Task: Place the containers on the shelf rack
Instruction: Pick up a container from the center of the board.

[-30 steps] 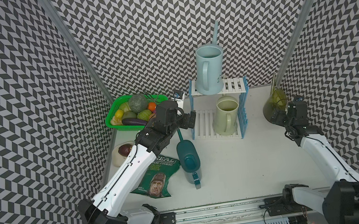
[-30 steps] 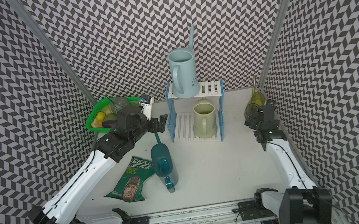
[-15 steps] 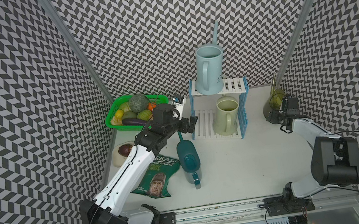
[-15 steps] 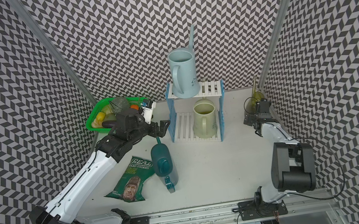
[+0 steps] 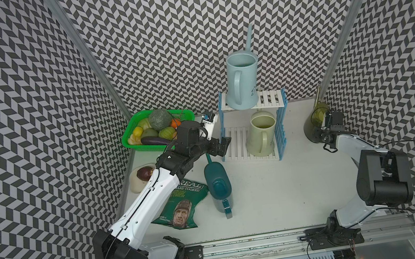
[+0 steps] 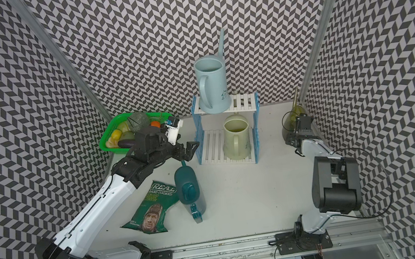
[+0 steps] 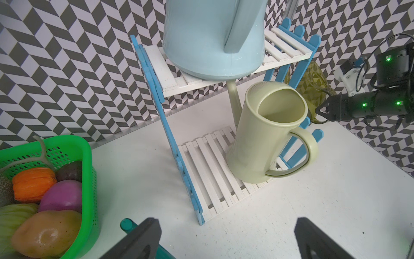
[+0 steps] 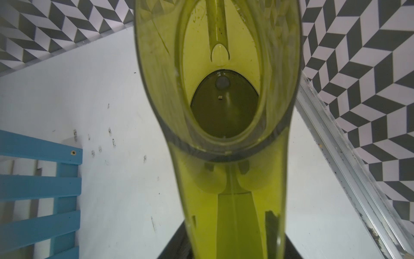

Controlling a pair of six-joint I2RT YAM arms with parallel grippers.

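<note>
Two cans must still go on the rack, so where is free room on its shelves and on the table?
Top shelf: free slats right of the blue can. Lower shelf: free slats left of the cream can. Table: bare between teal can, rack and olive can. Crowded by the basket and chip bag.

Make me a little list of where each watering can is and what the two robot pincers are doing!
light blue can: upright on the shelf rack's top shelf
cream can: upright on its lower shelf
dark teal can: lying on its side on the table, beside the crisp bag
olive can: upright on the table, on the right arm's side
left pincer: open, empty, beside the rack
right pincer: around the olive can's handle; grip not certain
cans off the rack: two
</note>
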